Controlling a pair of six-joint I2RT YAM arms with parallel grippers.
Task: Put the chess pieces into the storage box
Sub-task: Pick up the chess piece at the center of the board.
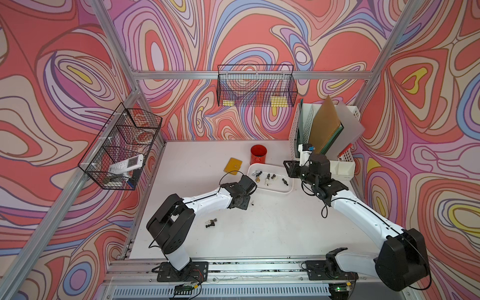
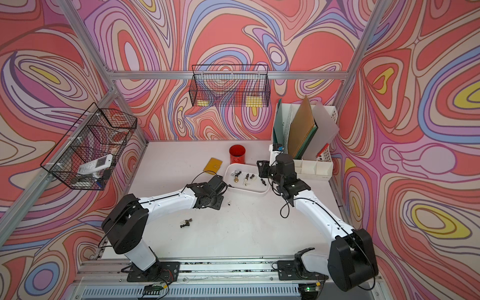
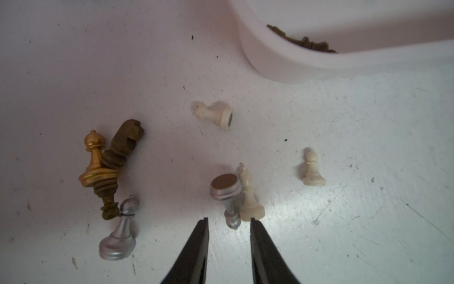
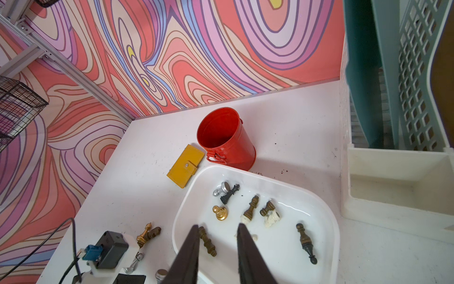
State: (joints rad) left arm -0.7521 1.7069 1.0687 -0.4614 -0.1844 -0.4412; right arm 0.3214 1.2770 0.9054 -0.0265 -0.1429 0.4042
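A: Nearest the lens, wrist view: the left gripper [image 3: 229, 219], black fingers [image 3: 194, 250] spread, nothing between them, tips low over the scuffed white worktop [image 3: 368, 159].

B: Just ahead of the tips?

A: One silver chess piece [image 3: 224, 194] on its side, round base toward the lens, touching a cream bishop [image 3: 249, 196]. A cream pawn [image 3: 312, 169] lies on its side apart from both. A toppled cream pawn [image 3: 213, 114] lies nearer the box wall.

B: The other cluster?

A: A gold bishop [image 3: 92, 157], a dark brown knight [image 3: 125, 140] and a toppled dark brown piece [image 3: 106, 196], all touching. A silver pawn [image 3: 118, 236] sits against that heap's end.

B: Box position?

A: The shallow white plastic storage box [image 1: 272, 191] sits toward the worktop's far edge, nearer the right edge than the left, just in front of a red metal cup [image 1: 258, 154]. A flat yellow snap wallet [image 1: 233, 165] lies near the box's far left corner. The loose clusters lie just off its near left corner.

B: Right side?

A: The right gripper [image 4: 216, 227] hovers over the box, fingers parted, holding nothing.

B: Contents?

A: Loose chess pieces [image 4: 305, 242] on the box floor: a silver and a black one touching, a gold pawn upright, several brown and cream ones lying. One small cream one is half hidden behind a finger.

B: Strays?

A: In a top view, three small stray pieces [image 1: 211, 223], dark and pale, lie together on open worktop, well apart from the box, beside the left arm's elbow. A tall white perforated file organiser [image 1: 294, 130] stands in the far right corner.
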